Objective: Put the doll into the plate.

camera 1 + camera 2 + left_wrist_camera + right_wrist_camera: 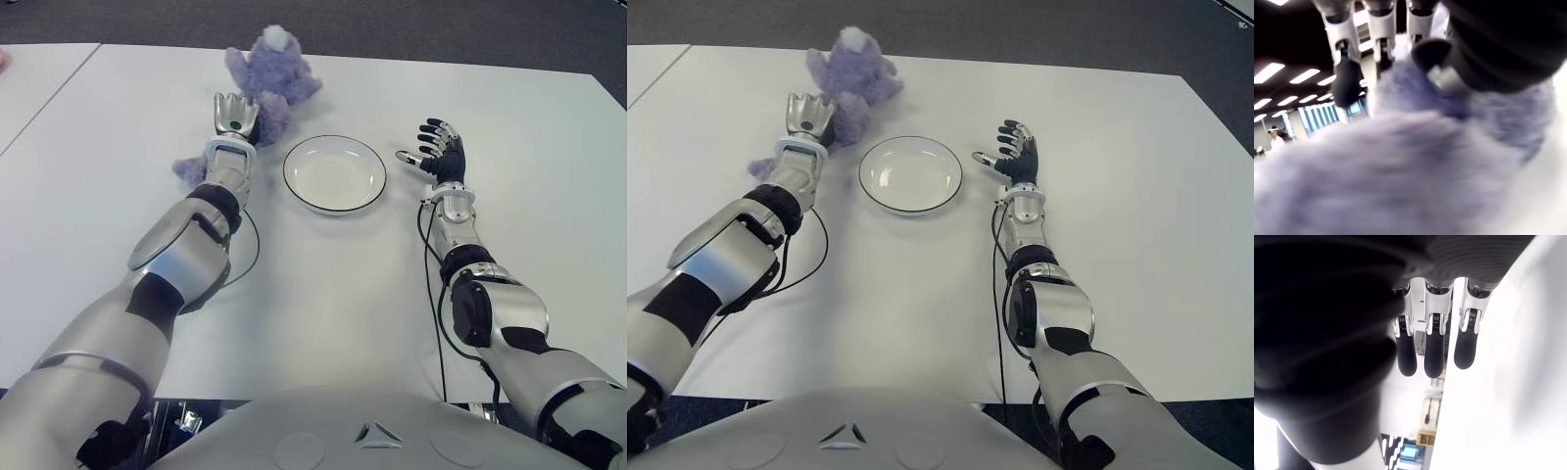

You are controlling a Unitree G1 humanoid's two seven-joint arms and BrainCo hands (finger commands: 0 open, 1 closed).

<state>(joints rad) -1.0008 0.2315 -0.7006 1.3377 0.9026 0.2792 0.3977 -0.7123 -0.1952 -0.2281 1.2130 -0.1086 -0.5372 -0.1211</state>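
Observation:
A purple plush doll (281, 72) lies on the white table (323, 294), behind and to the left of the empty white plate (335, 176). My left hand (235, 116) is right over the doll's near side with its fingers partly curled. In the left wrist view the doll's fur (1400, 166) fills the space under the palm, and the fingers (1347, 83) are curling around it. A bit of the doll (186, 168) shows to the left of that wrist. My right hand (438, 152) shows to the right of the plate, open and holding nothing.
A black cable (431, 294) runs along my right forearm over the table. A second table edge (39, 98) shows at the far left. Dark floor (441, 29) lies beyond the table's far edge.

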